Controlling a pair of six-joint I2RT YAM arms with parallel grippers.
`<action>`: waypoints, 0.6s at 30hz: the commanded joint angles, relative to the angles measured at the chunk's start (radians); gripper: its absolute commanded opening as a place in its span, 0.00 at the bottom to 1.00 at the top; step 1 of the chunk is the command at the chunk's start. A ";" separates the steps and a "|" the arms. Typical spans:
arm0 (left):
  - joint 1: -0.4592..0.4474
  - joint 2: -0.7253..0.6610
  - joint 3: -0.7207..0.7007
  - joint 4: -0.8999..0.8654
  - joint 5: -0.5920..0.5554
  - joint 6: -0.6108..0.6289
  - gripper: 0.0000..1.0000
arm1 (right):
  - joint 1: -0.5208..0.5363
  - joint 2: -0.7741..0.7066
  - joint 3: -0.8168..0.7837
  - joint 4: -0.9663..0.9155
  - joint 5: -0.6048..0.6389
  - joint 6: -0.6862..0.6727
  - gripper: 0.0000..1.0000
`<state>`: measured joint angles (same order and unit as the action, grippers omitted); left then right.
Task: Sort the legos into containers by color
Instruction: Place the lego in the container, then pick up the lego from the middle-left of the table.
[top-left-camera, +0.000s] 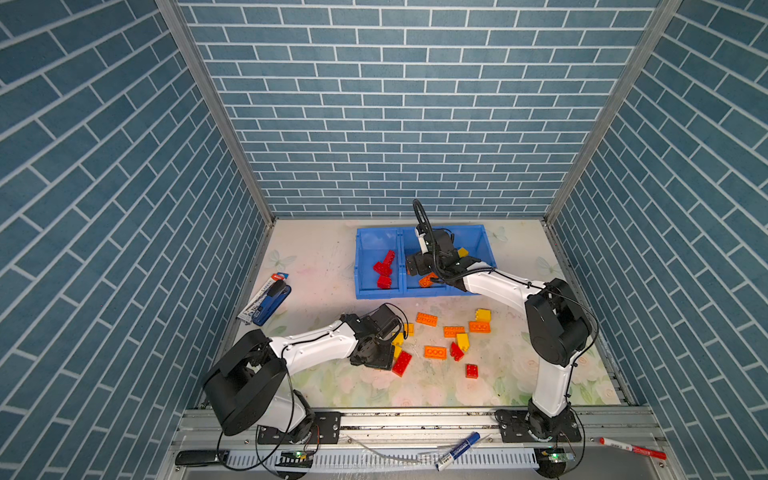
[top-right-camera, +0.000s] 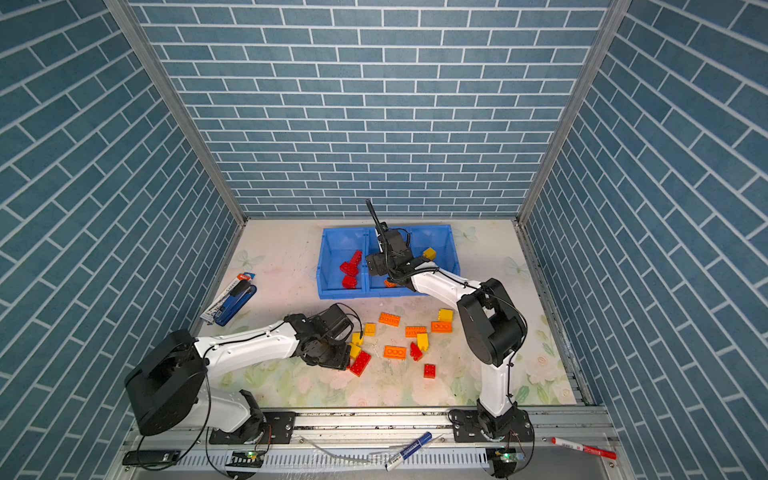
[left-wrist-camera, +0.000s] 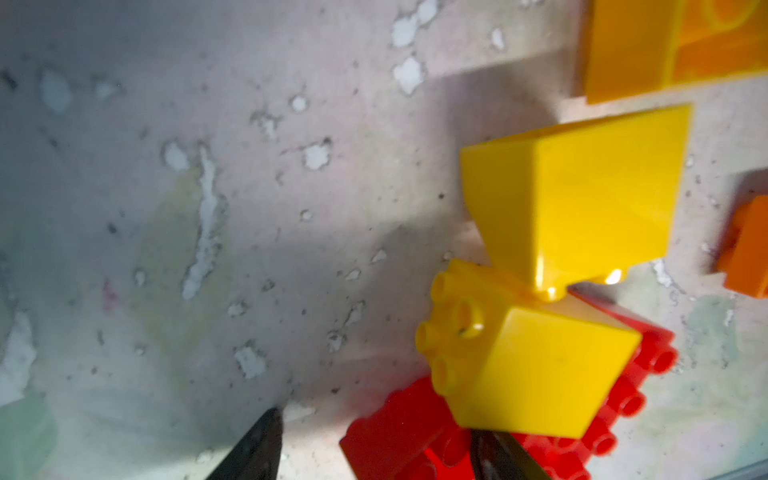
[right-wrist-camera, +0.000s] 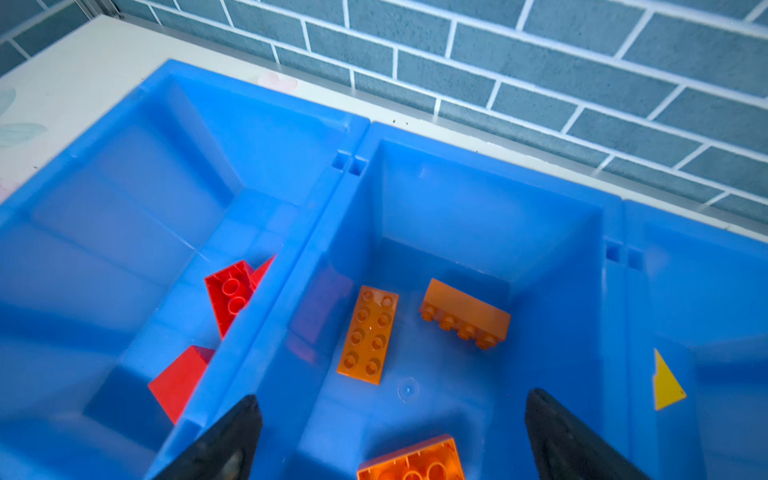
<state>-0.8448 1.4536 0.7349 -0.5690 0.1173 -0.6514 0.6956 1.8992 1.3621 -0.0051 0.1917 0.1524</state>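
- The left gripper (left-wrist-camera: 374, 424) sits low over the surface (left-wrist-camera: 166, 208). Its two dark fingers (left-wrist-camera: 254, 449) are parted and pinch nothing.
- A long red brick (left-wrist-camera: 399, 436) lies partly between those fingers, and a gap shows between it and one finger.
- A yellow brick (left-wrist-camera: 532, 374) rests tilted on top of the long red brick. A second yellow block (left-wrist-camera: 582, 199) touches its corner.
- The right gripper (right-wrist-camera: 392, 397) hangs above the middle compartment of the containers (right-wrist-camera: 291, 266). Its fingers are spread wide and nothing is between them.
- Under it we see three orange bricks (right-wrist-camera: 368, 334) lying on the floor of that compartment.
- The containers are three joined bright blue bins at the far side of the surface.
- The end bin on the left arm's side holds several red pieces (top-left-camera: 384, 270).
- The opposite end bin shows at least one yellow piece (top-left-camera: 462, 252), partly hidden by the right arm.
- The remaining legos (top-left-camera: 453, 331), in orange, yellow and red, lie scattered on the surface between the bins and the arm bases, in both top views.
- A dark blue stapler (top-left-camera: 270, 303) lies near the surface's left edge, well apart from the scattered legos.
- Two markers (top-left-camera: 457, 451) lie on the metal rail in front.
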 joint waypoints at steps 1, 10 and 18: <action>-0.005 0.043 0.012 0.001 0.010 0.022 0.66 | 0.005 -0.055 -0.051 0.071 0.046 0.018 0.99; -0.005 0.030 0.001 0.019 -0.002 0.034 0.42 | 0.006 -0.071 -0.076 0.095 0.063 0.021 0.99; -0.005 -0.047 0.001 -0.020 -0.082 0.028 0.27 | 0.006 -0.078 -0.078 0.107 0.082 0.018 0.99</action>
<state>-0.8452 1.4555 0.7399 -0.5453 0.0998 -0.6254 0.6956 1.8565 1.3132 0.0742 0.2436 0.1528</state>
